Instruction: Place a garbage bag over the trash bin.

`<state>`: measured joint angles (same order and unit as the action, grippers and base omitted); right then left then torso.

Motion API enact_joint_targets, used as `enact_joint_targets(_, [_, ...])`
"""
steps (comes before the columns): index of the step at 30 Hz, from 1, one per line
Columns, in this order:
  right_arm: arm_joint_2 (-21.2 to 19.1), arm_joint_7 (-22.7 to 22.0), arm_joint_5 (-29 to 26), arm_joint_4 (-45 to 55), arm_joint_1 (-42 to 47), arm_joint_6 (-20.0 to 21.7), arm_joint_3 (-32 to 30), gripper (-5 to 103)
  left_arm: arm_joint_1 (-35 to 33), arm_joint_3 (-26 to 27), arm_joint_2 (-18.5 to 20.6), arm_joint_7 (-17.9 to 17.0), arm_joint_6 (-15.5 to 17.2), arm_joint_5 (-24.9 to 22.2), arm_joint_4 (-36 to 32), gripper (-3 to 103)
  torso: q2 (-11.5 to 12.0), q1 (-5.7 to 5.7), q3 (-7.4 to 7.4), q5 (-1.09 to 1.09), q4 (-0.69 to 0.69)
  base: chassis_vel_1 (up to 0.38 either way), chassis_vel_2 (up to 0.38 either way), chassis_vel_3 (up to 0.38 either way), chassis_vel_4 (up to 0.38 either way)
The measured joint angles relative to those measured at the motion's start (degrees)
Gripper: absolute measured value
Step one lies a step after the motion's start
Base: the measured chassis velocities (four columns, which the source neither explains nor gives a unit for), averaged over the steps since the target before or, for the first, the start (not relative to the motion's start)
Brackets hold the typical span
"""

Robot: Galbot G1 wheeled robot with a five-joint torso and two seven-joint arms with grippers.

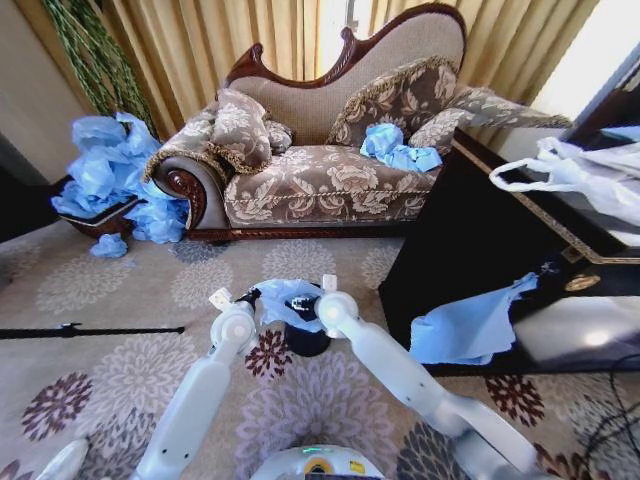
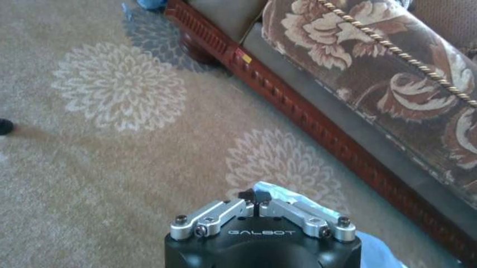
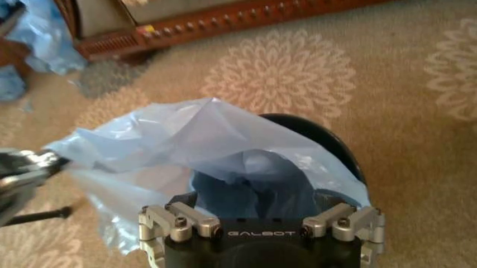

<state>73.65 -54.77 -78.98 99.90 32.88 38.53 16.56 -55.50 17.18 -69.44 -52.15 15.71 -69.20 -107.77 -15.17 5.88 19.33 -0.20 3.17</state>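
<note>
Bin [image 1: 306, 338] stood on the floral carpet [image 1: 120, 290], just in front of the robot, between the two arms and well short of the sofa [image 1: 320, 170]. Bag [image 1: 285, 300] was draped over the bin's mouth, partly sunk inside; in the right wrist view the bag [image 3: 201, 139] covered most of the opening, w/ the bin's black rim [image 3: 328, 139] bare on the side away from the left gripper.

Left gripper [image 1: 250, 296] was at the bin's left edge, fingers closed tight on a fold of the bag; left wrist view showed the gripper [image 2: 257, 202] pinched together w/ blue film [image 2: 298, 201] bunched at the tips. From the right wrist view the left gripper [image 3: 48, 163] held the bag's stretched corner.

Right gripper [image 1: 318, 298] was at the bin's right side, over the rim. In the right wrist view its linkages were spread wide apart, and the gripper's [image 3: 257, 201] fingertips were over the bag — they gripped nothing.

More blue bags lay in a pile [image 1: 110, 170] left of the sofa, one on the sofa seat [image 1: 395, 148], another hanging off the dark cabinet [image 1: 480, 250]. A white bag [image 1: 575, 170] sat on top of the cabinet.
</note>
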Motion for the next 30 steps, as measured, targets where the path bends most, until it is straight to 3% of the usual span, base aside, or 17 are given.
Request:
enact_joint_targets(7, [-3.6, 1.6, 4.2, 10.4, 8.8, -1.2, -4.2, 100, 0.2, -0.5, 0.0, 0.5, -0.1, 1.2, 2.0, 0, 0.0, 0.0, 0.0, 0.0, -0.01, 0.0, 0.0, 0.0, 0.0])
enact_joint_targets(13, [-3.7, 5.5, 10.9, 10.7, 15.1, -1.9, -7.8, 102, 0.7, -1.0, 0.0, 0.5, -0.1, 1.3, 2.4, 0, 0.0, 0.0, 0.0, 0.0, 0.0, 0.0, 0.0, 0.0, 0.0])
enact_joint_targets(15, [-2.6, 7.0, 13.7, 9.8, 18.1, -3.1, -9.2, 96, 1.1, -1.3, 0.0, 0.7, -0.1, 1.5, 3.0, 0, 0.0, 0.0, 0.0, 0.0, 0.01, 0.0, 0.0, 0.0, 0.0])
enact_joint_targets(17, [-1.5, 7.3, 14.6, 9.5, 19.3, -3.7, -9.9, 96, 1.3, -1.3, -0.1, 0.7, -0.1, 1.6, 3.3, 0, 0.0, 0.0, 0.0, -0.01, 0.01, 0.0, 0.0, 0.0, 0.0])
enact_joint_targets(18, [-0.8, 7.4, 14.9, 9.3, 20.0, -4.1, -10.1, 89, 1.4, -1.3, -0.1, 0.8, -0.1, 1.7, 3.5, 0, 0.0, 0.0, 0.0, 0.0, 0.0, 0.0, 0.0, 0.0, 0.0])
enact_joint_targets(21, [1.0, 7.9, 15.8, 8.8, 21.3, -4.9, -10.7, 89, 1.6, -1.4, -0.1, 0.9, -0.2, 2.0, 4.0, 0, 0.0, 0.0, 0.0, -0.01, -0.01, 0.0, 0.0, 0.0, 0.0])
enact_joint_targets(22, [1.9, 8.4, 16.5, 8.4, 21.8, -5.4, -11.0, 78, 1.6, -1.4, -0.1, 1.1, -0.2, 2.2, 4.3, 0, 0.0, 0.0, 0.0, -0.01, -0.01, 0.0, 0.0, 0.0, 0.0])
enact_joint_targets(23, [1.9, 8.4, 16.5, 8.4, 21.8, -5.4, -11.0, 78, 1.6, -1.4, -0.1, 1.1, -0.2, 2.2, 4.3, 0, 0.0, 0.0, 0.0, -0.01, -0.01, 0.0, 0.0, 0.0, 0.0])
enact_joint_targets(25, [2.9, 9.4, 17.8, 7.5, 22.1, -5.9, -11.1, 63, 1.7, -1.5, -0.2, 1.2, -0.2, 2.3, 4.5, 0, 0.0, 0.0, 0.0, -0.01, -0.01, 0.0, 0.0, 0.0, 0.0])
enact_joint_targets(28, [3.1, 9.6, 18.2, 7.2, 22.2, -6.1, -11.1, 59, 1.8, -1.7, -0.3, 1.2, -0.2, 2.4, 4.6, 0, 0.0, 0.0, 0.0, -0.01, -0.01, 0.0, 0.0, 0.0, 0.0])
enact_joint_targets(29, [3.1, 9.7, 18.3, 7.1, 22.2, -6.2, -11.2, 49, 2.0, -1.8, -0.6, 1.2, -0.2, 2.4, 4.7, 0, 0.0, 0.0, 0.0, -0.01, 0.0, 0.0, 0.0, 0.0, 0.0])
enact_joint_targets(30, [3.1, 9.7, 18.3, 7.1, 22.2, -6.2, -11.2, 49, 2.0, -1.8, -0.6, 1.2, -0.2, 2.4, 4.7, 0, 0.0, 0.0, 0.0, -0.01, 0.0, 0.0, 0.0, 0.0, 0.0])
